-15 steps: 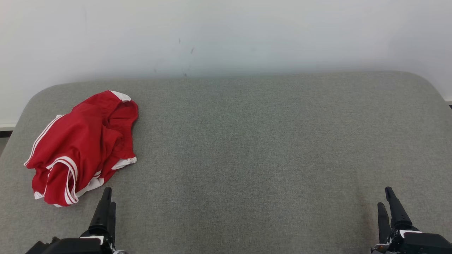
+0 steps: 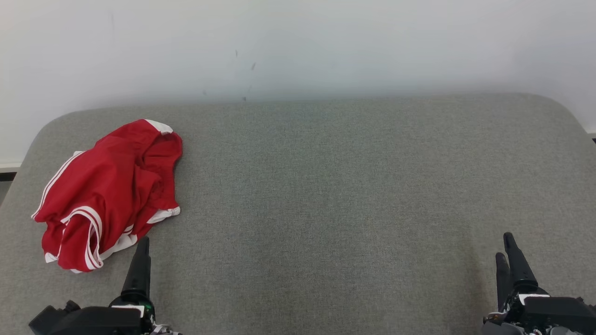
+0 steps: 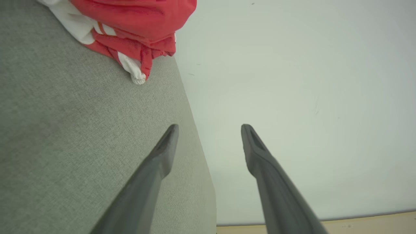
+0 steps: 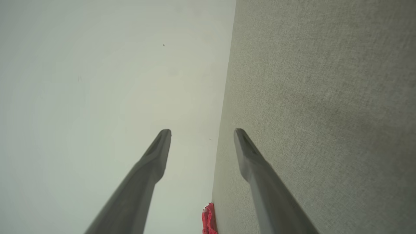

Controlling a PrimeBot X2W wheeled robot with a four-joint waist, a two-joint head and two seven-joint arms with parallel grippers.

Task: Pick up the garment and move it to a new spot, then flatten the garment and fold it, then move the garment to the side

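Observation:
The garment (image 2: 109, 190) is a crumpled red piece with white stripes and trim, lying at the left of the grey padded table (image 2: 326, 195). Its edge also shows in the left wrist view as the garment (image 3: 130, 29) and as a small red sliver of garment (image 4: 209, 221) in the right wrist view. My left gripper (image 2: 142, 244) hovers just below and right of the garment, apart from it; in its wrist view the left gripper (image 3: 209, 128) is open and empty. My right gripper (image 2: 505, 246) hangs at the lower right, and the right gripper (image 4: 202, 133) is open with nothing between its fingers.
A white wall (image 2: 298, 46) rises right behind the table's far edge. The table's corners are rounded, and a beige upright strip shows beyond the table in the left wrist view.
Both grippers have moved a little forward, up the head view. The left one now points nearer the garment's lower edge. The garment has not moved.

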